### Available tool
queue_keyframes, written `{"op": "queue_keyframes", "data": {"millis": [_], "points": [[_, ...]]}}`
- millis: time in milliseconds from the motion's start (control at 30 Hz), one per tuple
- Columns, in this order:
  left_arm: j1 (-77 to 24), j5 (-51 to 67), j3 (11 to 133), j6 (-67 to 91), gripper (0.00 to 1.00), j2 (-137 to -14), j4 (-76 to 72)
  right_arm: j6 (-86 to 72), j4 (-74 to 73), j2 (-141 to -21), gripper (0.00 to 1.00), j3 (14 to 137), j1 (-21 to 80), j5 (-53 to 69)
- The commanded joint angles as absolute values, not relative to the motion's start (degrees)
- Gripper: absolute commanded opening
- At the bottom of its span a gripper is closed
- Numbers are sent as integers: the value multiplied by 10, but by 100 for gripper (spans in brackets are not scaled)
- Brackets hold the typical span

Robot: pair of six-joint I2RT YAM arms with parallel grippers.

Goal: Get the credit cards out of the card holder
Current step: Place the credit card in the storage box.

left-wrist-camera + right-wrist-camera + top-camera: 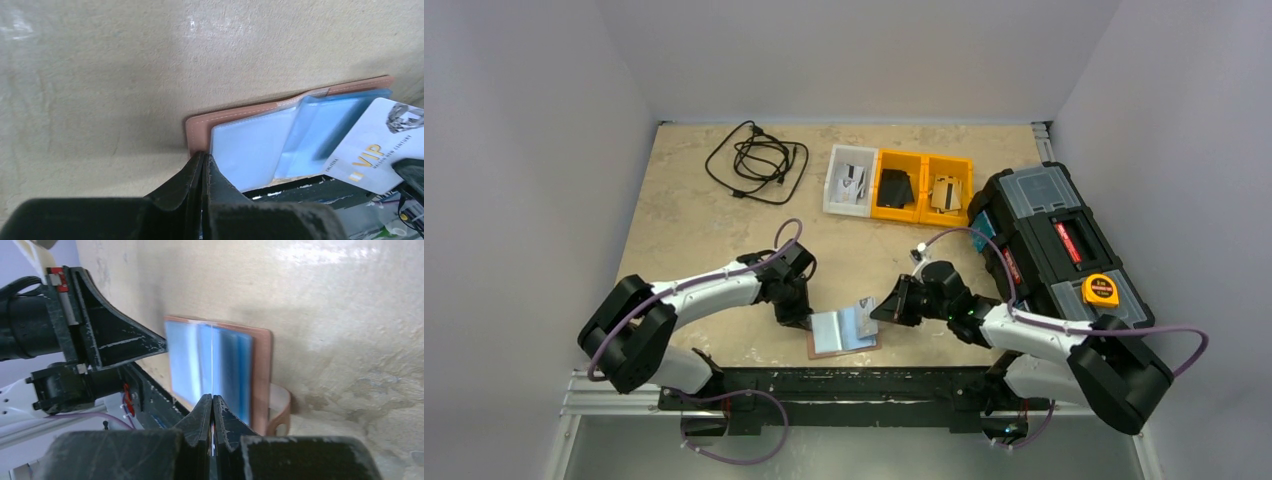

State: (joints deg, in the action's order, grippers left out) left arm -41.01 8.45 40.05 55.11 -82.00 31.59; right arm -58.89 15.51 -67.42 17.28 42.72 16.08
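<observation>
The reddish-brown card holder (844, 345) lies open near the table's front edge, its light blue plastic sleeves (250, 150) facing up. My left gripper (796, 318) is shut, with its tips (204, 159) pressed on the holder's left corner (196, 131). My right gripper (882, 308) is shut on a grey-silver card (862, 310) marked VIP (372, 150). It holds the card tilted over the holder's right side. In the right wrist view the card is a thin edge (212, 360) between my closed fingers (213, 400), in front of the holder (261, 375). I cannot pick out a light blue card from the sleeves.
A black cable (759, 160) lies at the back left. A white bin (851, 180) and two yellow bins (921, 187) with small items stand at the back. A black toolbox (1064, 245) with a yellow tape measure (1101, 290) on it stands to the right.
</observation>
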Motion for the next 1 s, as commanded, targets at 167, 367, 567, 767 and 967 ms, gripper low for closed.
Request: {"op": "queue_keyframes", "data": {"millis": [167,367,567,767,967], "points": [[-409,2,481,513,52,-676,433,-538,5,-620,0,331,421,114],[-408,-19,480,514,83,-601,479,-466,-34,-722,0,480,347,108],[-408,-18,457,520,85,-538,505,-412,-53,-894,0,676,272,124],[-408,-14,447,529,85,-470,535,-389,-56,-1056,0,838,238,123],[-408,-20,457,523,85,-444,562,-380,-67,-1168,0,939,233,128]]}}
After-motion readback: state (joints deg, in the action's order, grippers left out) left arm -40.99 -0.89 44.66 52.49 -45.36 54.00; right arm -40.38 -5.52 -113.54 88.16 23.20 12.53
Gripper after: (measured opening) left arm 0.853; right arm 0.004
